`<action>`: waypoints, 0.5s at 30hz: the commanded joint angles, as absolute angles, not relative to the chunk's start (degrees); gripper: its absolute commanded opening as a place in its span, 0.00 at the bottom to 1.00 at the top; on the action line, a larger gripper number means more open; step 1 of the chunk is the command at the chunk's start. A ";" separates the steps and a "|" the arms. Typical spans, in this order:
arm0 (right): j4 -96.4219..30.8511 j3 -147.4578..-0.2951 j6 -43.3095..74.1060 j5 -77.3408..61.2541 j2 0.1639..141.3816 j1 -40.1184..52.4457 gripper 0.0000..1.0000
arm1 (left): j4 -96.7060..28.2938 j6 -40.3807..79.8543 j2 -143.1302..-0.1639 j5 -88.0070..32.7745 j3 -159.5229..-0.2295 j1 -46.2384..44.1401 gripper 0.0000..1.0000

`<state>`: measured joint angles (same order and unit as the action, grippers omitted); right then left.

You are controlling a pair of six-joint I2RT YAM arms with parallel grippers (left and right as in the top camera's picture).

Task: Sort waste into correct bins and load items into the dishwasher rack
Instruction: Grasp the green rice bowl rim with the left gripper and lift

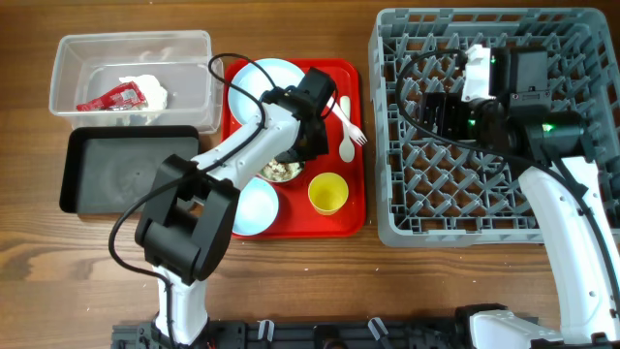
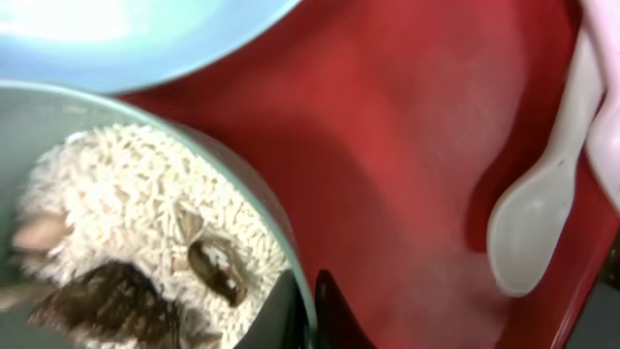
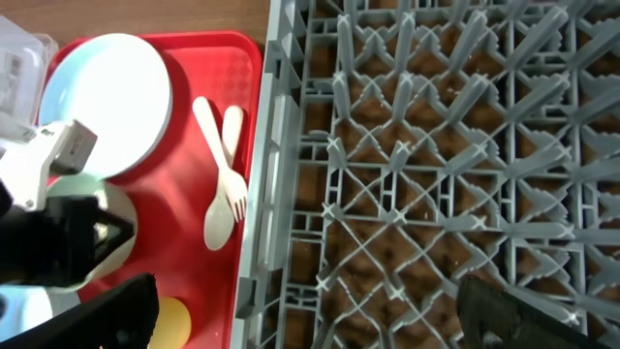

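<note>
My left gripper (image 2: 308, 312) is shut on the rim of the pale green bowl (image 2: 274, 215). One finger sits inside the bowl and the other outside, over the red tray. White rice with brownish bits (image 2: 126, 223) fills the bowl (image 1: 282, 172). The light blue plate (image 1: 269, 81) lies just behind it. A white spoon (image 2: 528, 242) and fork (image 3: 234, 165) lie to the right on the tray. My right gripper (image 3: 310, 325) hangs open over the left part of the grey dishwasher rack (image 1: 484, 199), with nothing between its fingers.
The red tray (image 1: 291, 225) also carries a light blue bowl (image 1: 254, 206) and a yellow cup (image 1: 327, 192). The clear tub (image 1: 73, 58) at the back left holds a red packet (image 1: 114, 97) and crumpled white paper (image 1: 147, 89). The black tray (image 1: 126, 173) lies in front of it.
</note>
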<state>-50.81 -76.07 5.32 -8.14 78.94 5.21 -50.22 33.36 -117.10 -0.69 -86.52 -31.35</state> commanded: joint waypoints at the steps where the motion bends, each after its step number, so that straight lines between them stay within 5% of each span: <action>1: -50.02 -77.23 6.20 -9.10 79.42 5.39 1.00 | -56.34 33.30 -114.30 -4.32 -91.20 -30.33 0.04; 15: -49.98 -77.23 6.17 -9.10 79.42 5.39 1.00 | -75.75 21.17 -96.97 -15.73 -93.80 -7.44 0.04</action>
<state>-50.24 -76.07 5.32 -8.14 78.91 5.21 -73.03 28.16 -99.70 -11.51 -92.90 -13.41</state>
